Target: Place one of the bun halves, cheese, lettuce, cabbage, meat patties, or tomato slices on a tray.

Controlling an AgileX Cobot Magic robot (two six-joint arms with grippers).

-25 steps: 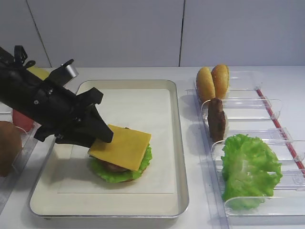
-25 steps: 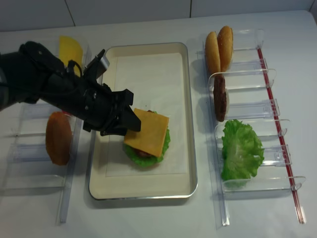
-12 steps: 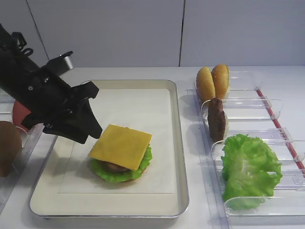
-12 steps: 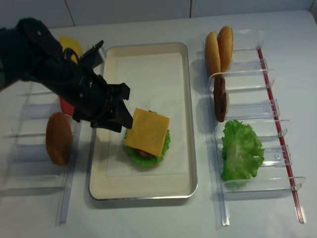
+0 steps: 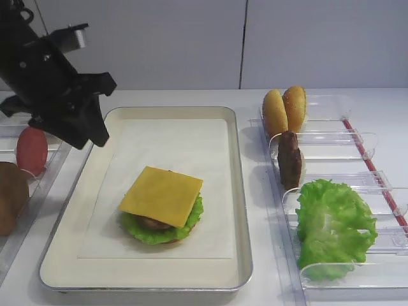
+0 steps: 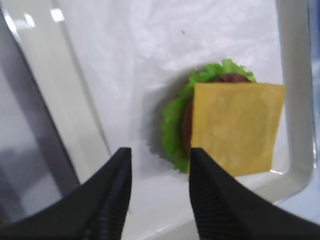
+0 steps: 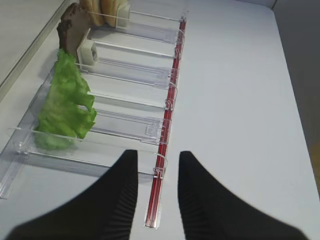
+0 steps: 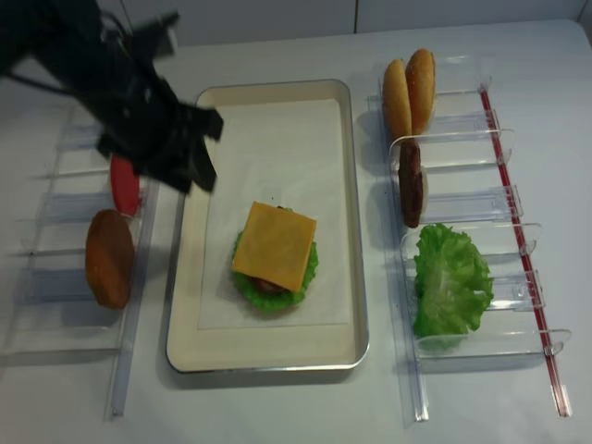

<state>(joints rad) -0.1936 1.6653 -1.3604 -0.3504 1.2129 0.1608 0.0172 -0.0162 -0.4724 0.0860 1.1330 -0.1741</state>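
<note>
The yellow-orange cheese [image 5: 162, 196] [image 8: 275, 245] [image 6: 235, 127] lies flat on a stack of green lettuce [image 5: 143, 231] and a brown patty, on the white paper of the tray [image 5: 240, 191] [image 8: 357, 231]. My left gripper [image 5: 92, 135] [image 8: 197, 178] [image 6: 159, 152] hangs open and empty above the tray's left rim, up and to the left of the stack, touching nothing. My right gripper [image 7: 157, 155] is open over the bare table beside the clear holders, with nothing between its fingers.
Clear holders on the right carry two bun halves [image 5: 285, 109] [image 8: 409, 88], a meat patty [image 5: 290, 159] and loose lettuce [image 5: 331, 223] [image 7: 65, 107]. Holders on the left carry a tomato slice [image 5: 32, 150] [image 8: 124, 183] and a brown round [image 8: 109, 257].
My left gripper has risen and drawn back to the left, away from the cheese's edge. The cheese stays on the stack. The jaws kept the same width.
</note>
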